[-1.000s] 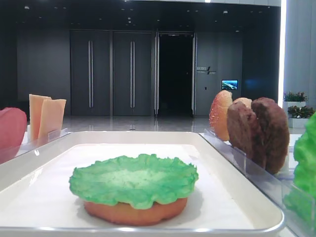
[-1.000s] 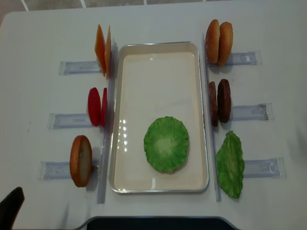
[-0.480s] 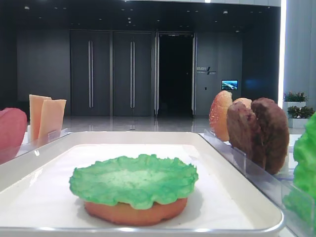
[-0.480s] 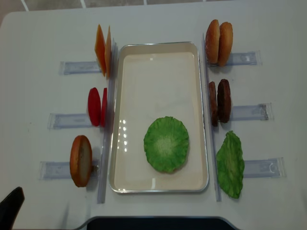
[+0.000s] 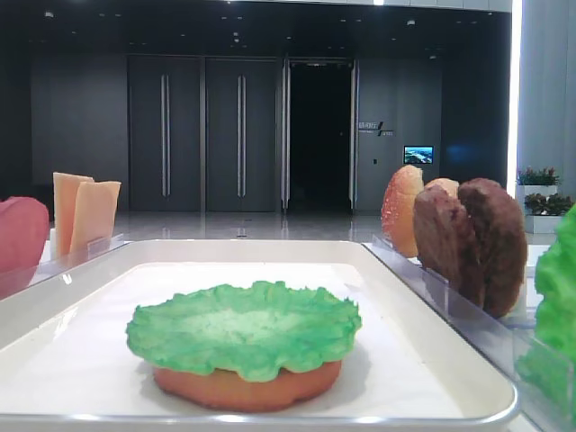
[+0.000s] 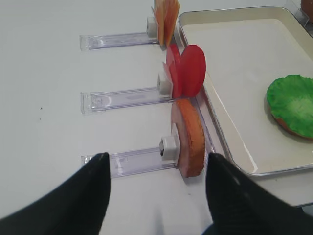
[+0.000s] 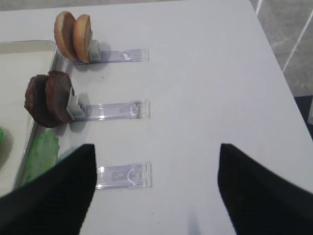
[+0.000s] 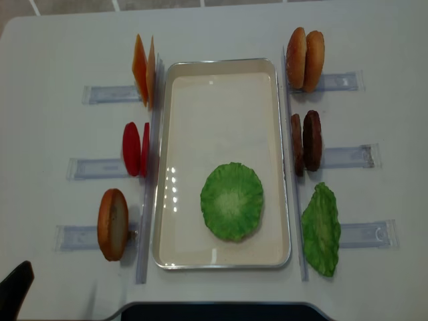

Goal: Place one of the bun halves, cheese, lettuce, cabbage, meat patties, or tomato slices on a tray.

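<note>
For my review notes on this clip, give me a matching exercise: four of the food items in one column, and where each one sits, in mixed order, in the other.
Items
1. cheese
2. tomato slices
3. meat patties
4. lettuce lying on a bun half

Places
A. right of the tray, middle holder
B. inside the tray, near end
C. left of the tray, far holder
D. left of the tray, middle holder

Pairs: 1-C, 2-D, 3-A, 4-B
</note>
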